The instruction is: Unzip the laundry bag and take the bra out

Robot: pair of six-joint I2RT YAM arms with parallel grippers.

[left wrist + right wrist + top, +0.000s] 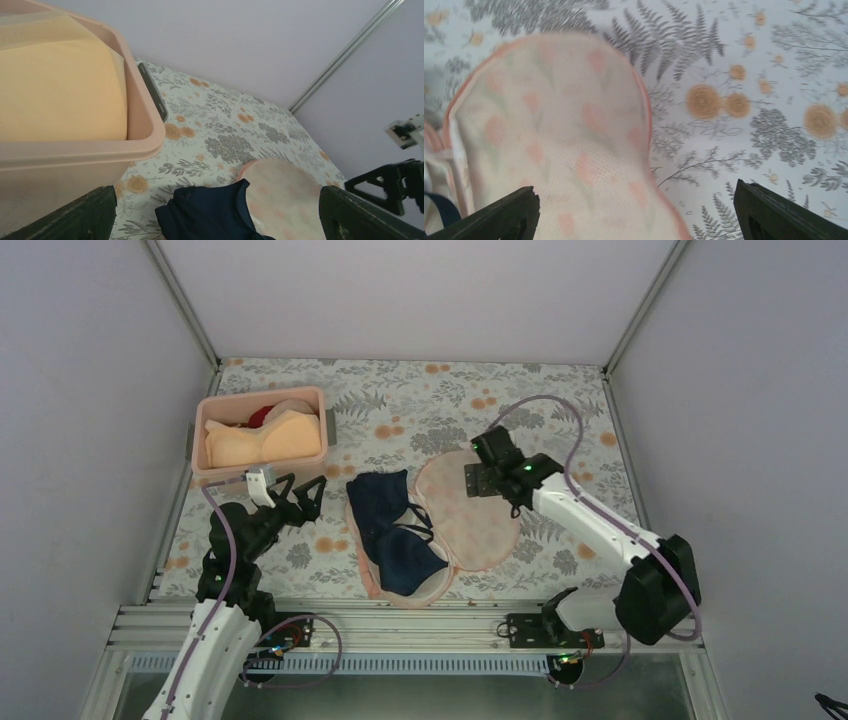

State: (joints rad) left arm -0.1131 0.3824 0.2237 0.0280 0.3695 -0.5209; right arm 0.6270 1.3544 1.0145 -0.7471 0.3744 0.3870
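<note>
Both left fingers [70, 217] and right fingers [494, 217] spread, empty. Bra [392, 528] atop opened laundry bag [482, 525]; low pinch could snag mesh, drag bag.

Left gripper [303, 494] hangs just left of the bag [482, 526], jaws wide. Right gripper [480, 468] hovers over its far end, jaws wide too.

Bag and bra mid-table, bin at the back left.

The laundry bag [480, 525] lies flat in the middle of the table [420, 390], and the bra [395, 535] lies on its left part. My left hand [303, 500] sits just left of the bra, apart from it. The bin [262, 396] stands behind that hand, near the table's left edge, with another bra [265, 443] in it. My right hand [487, 475] hangs over the bag's far right lobe, to the right of the bra.
</note>
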